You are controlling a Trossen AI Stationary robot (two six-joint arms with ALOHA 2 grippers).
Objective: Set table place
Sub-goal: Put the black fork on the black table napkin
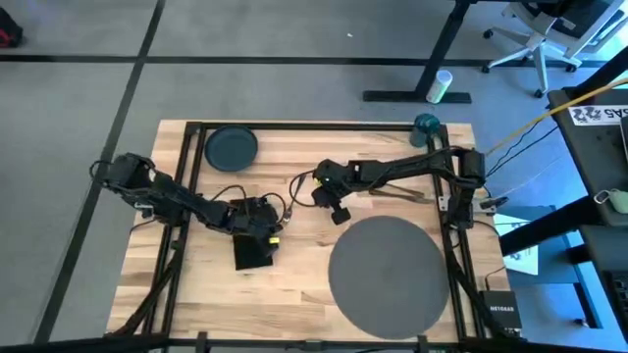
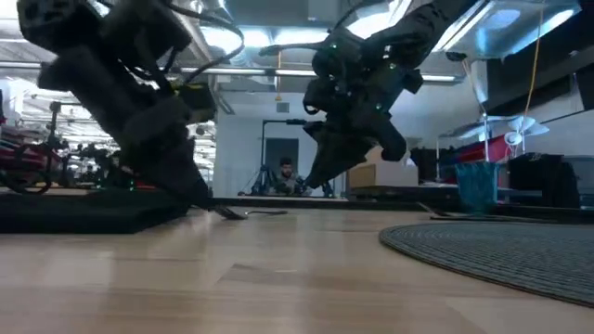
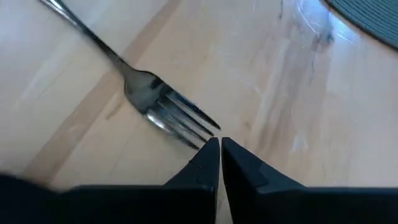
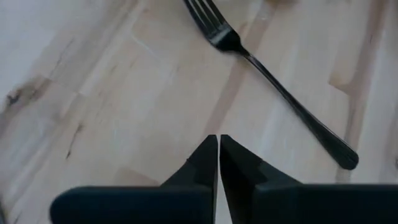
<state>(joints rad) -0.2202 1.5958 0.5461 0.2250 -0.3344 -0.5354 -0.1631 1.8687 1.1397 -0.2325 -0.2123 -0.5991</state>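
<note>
Pressing my left gripper (image 3: 219,144) fingers together with nothing between them, I hold their tips low over the table (image 1: 304,284), just beside the tines of the fork (image 3: 163,112), which lies flat on the pale wood. In the high view this gripper (image 1: 267,232) sits at the left-centre of the table, at the upper edge of the black napkin (image 1: 253,253), which lies flat beneath it.

My right gripper (image 4: 219,142) is likewise closed on nothing, fingertip against fingertip, raised above the boards near the middle of the table (image 1: 338,209). Its wrist camera looks down on the fork (image 4: 267,78), tines at one end and the handle running away along the planks, clear of my fingers. From table height both arms hang over the wood, the left gripper (image 2: 200,199) down near the surface and the right gripper (image 2: 320,172) higher.

Toward the near right part of the table lies the large round grey placemat (image 1: 388,275), with nothing on it. Farther off, at the far left corner, rests the dark blue-grey plate (image 1: 231,147). At the far right corner stands the small teal cup (image 1: 426,125). I cannot make out the knife or spoon clearly.
</note>
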